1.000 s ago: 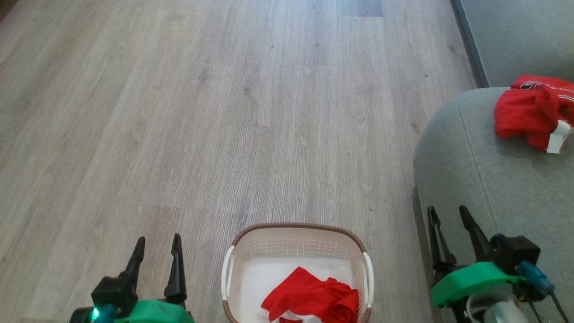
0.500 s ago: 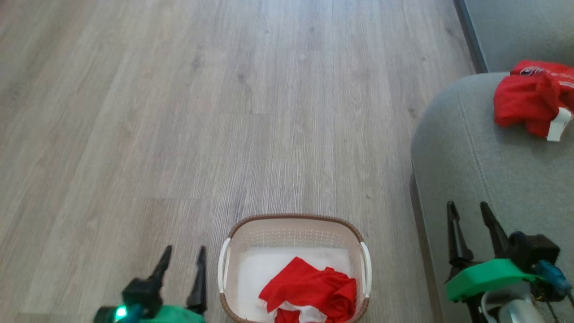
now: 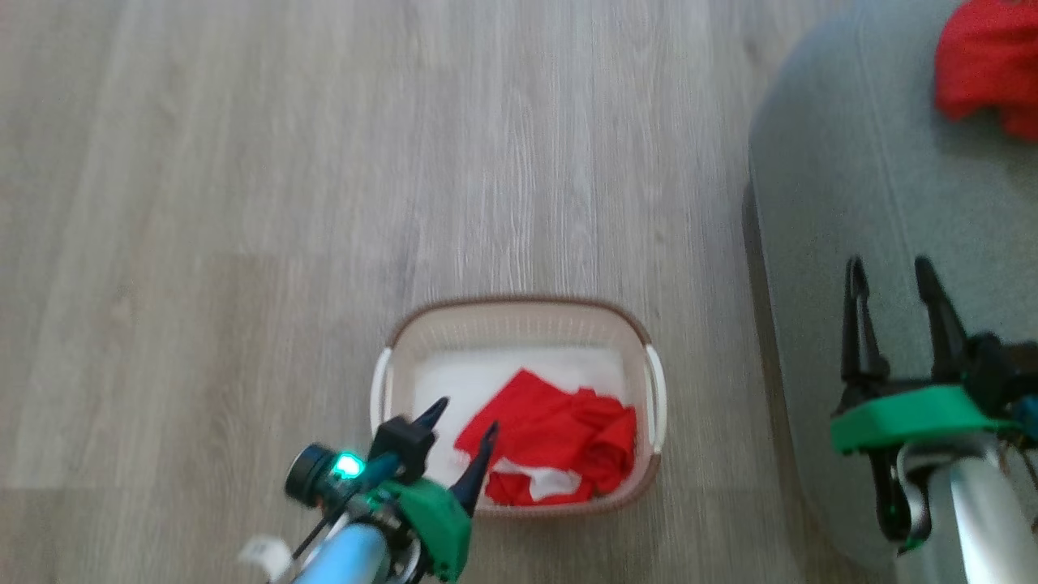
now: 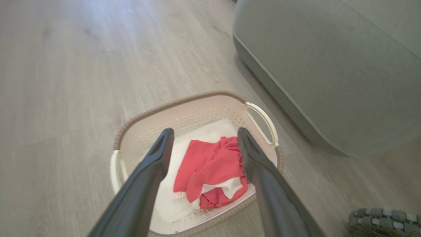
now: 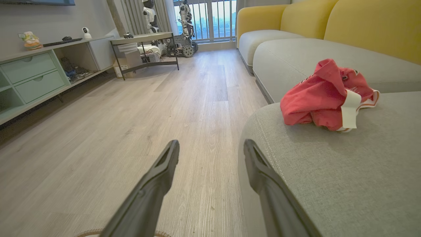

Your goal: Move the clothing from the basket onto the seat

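Note:
The cream basket with a brown rim stands on the floor, a crumpled red garment with white trim lying in its right half. My left gripper hangs open over the basket's near left corner; in the left wrist view its fingers frame the red garment inside the basket. My right gripper is open and empty above the edge of the grey-green seat. Another red garment lies on the seat, also seen as the red garment on the seat.
Wood-look floor spreads to the left and beyond the basket. The right wrist view shows a low green cabinet along the left wall, a metal-framed table far off, and yellow sofa backs.
The head camera has tilted down, so basket and seat sit higher in the picture. My left gripper has swung right from beside the basket to over its near left corner.

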Controlling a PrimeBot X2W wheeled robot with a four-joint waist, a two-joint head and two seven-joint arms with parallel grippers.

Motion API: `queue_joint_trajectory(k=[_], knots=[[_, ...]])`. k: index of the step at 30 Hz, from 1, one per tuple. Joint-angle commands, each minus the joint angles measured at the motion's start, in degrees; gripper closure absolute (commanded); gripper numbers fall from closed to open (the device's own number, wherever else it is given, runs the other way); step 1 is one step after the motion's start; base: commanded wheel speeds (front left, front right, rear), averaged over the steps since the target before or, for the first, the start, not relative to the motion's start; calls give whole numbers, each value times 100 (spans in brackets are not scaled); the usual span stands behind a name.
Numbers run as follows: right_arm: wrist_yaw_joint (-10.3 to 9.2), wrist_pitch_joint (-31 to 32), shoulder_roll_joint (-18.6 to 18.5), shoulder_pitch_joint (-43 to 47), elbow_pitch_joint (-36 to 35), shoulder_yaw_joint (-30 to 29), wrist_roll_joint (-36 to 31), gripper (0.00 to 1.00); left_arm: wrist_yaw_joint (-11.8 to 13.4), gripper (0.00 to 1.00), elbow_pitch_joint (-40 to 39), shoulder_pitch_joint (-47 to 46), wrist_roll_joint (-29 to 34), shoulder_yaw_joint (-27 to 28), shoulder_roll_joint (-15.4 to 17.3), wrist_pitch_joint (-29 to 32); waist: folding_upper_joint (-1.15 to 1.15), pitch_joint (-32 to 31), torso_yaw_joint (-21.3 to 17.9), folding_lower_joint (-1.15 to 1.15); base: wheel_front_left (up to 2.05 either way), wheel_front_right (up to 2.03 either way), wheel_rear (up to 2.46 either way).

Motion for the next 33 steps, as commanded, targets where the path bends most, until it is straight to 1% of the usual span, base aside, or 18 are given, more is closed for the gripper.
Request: queue_joint_trajectory(k=[1, 9, 15, 21, 22, 26, 33], knots=[[-2, -38, -35, -194, -232, 134, -46, 0, -1, 0, -20, -324, -87, 6, -14, -1, 0, 547, -193, -1, 0, 0, 0], [-2, -35, -35, -728, -675, 204, -168, 0, 103, 0, 953, -1552, -653, -1247, -16, 161, 0, 1754, -441, -1, 0, 0, 0], [-2, -36, -35, -991, -981, 360, -180, 0, 108, 0, 1549, -2282, -907, -1947, -16, 424, 0, 2469, -618, -1, 0, 0, 0], [-2, -37, -35, -1139, -1232, 506, -143, 0, 127, 0, 1991, -2799, -1098, -2376, -17, 600, 0, 3005, -749, -1, 0, 0, 0], [-2, -37, -35, -1139, -1232, 506, -143, 0, 127, 0, 1991, -2799, -1098, -2376, -17, 600, 0, 3005, -749, -1, 0, 0, 0], [-2, -37, -35, -1237, -1377, 583, -103, 0, 96, 0, 2174, -3099, -1219, -2696, -17, 696, 0, 3350, -822, -1, 0, 0, 0], [-2, -38, -35, -1339, -1509, 676, -71, 0, 239, 0, 2382, -3420, -1410, -2950, -17, 698, 0, 3668, -902, -1, 0, 0, 0]])
